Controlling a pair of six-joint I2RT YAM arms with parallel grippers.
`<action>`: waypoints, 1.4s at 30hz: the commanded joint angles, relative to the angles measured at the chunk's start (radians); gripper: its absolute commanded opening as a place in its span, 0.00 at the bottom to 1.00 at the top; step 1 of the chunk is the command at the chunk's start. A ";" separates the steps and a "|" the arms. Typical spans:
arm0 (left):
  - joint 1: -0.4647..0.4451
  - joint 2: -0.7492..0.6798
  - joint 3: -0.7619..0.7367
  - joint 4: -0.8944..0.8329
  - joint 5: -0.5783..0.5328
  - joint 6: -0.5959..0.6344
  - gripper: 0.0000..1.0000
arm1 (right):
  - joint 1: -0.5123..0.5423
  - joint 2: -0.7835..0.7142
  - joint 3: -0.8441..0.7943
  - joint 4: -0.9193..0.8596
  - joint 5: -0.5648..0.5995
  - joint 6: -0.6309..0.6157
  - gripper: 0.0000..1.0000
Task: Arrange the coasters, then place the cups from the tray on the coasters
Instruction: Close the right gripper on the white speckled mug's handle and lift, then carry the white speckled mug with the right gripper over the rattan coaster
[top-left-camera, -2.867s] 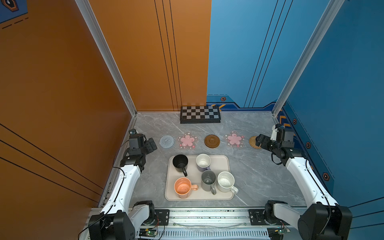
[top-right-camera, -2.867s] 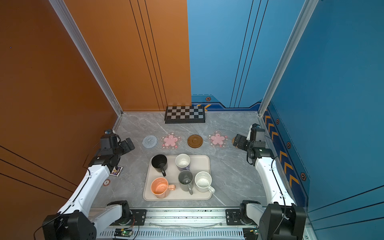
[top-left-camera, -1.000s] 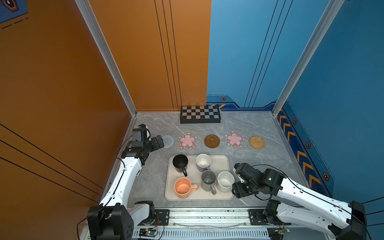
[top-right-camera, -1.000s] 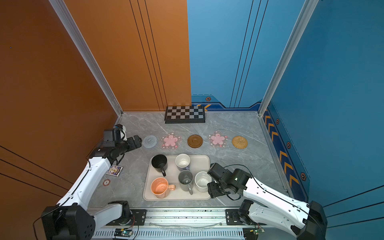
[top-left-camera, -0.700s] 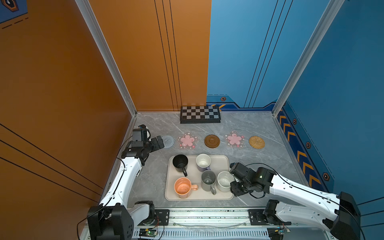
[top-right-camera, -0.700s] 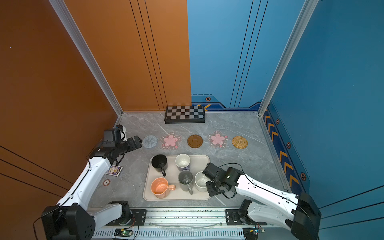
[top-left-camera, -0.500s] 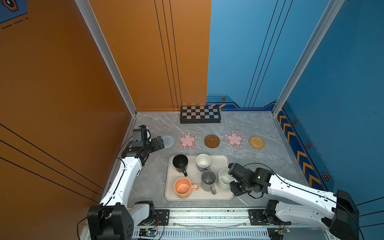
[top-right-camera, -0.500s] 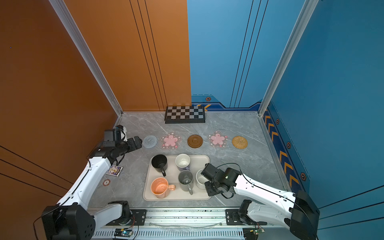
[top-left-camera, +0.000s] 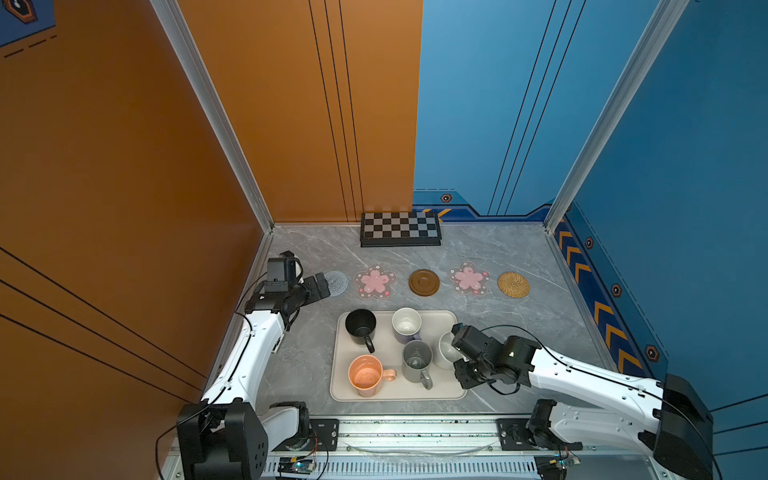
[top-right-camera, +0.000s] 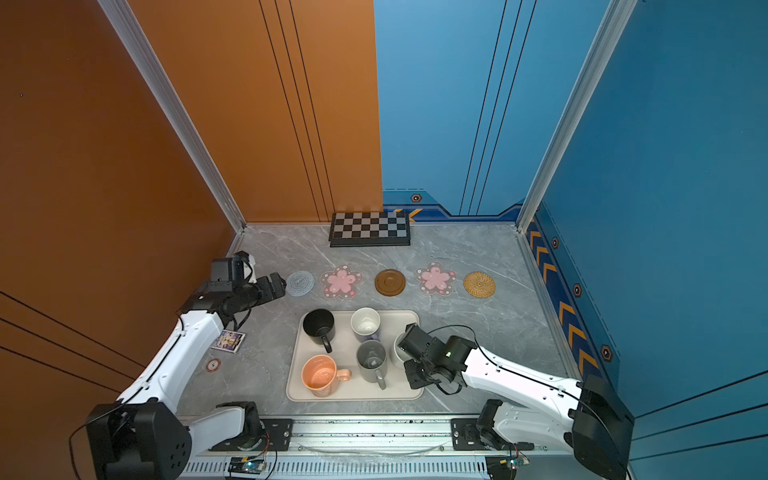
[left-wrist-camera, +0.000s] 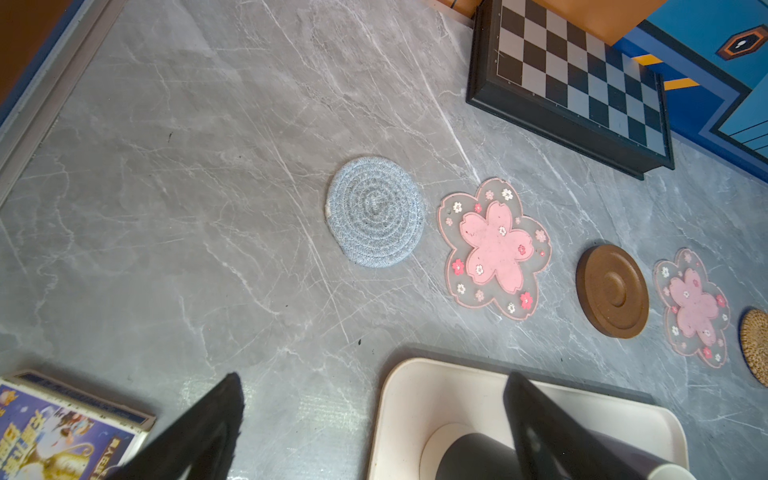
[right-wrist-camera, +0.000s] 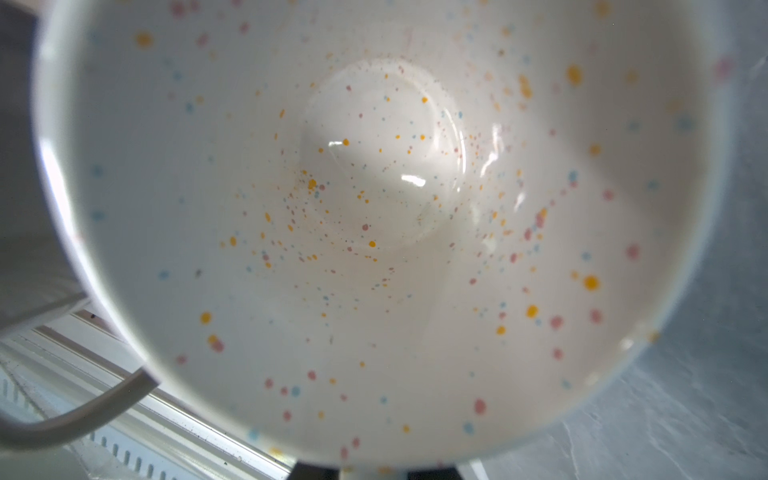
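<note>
White speckled cup (top-left-camera: 444, 353) on tray (top-left-camera: 399, 392) is clamped by right pincer (top-left-camera: 457, 354); left pincer (top-left-camera: 321, 286) gapes empty; box (left-wrist-camera: 62, 432) lettering illegible.

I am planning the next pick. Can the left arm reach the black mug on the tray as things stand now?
Probably yes. The left gripper is open and hovers close to the black mug, which stands at the tray's corner nearest it, with nothing between them.
</note>
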 joint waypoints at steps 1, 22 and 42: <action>0.001 0.004 0.032 -0.029 0.022 -0.006 0.98 | 0.004 0.015 -0.007 -0.023 0.026 0.026 0.00; 0.001 0.007 0.104 -0.111 0.021 -0.001 0.98 | -0.163 -0.053 0.159 -0.198 0.144 -0.126 0.00; 0.003 -0.010 0.184 -0.187 0.006 0.005 0.98 | -0.601 0.135 0.411 -0.204 0.139 -0.400 0.00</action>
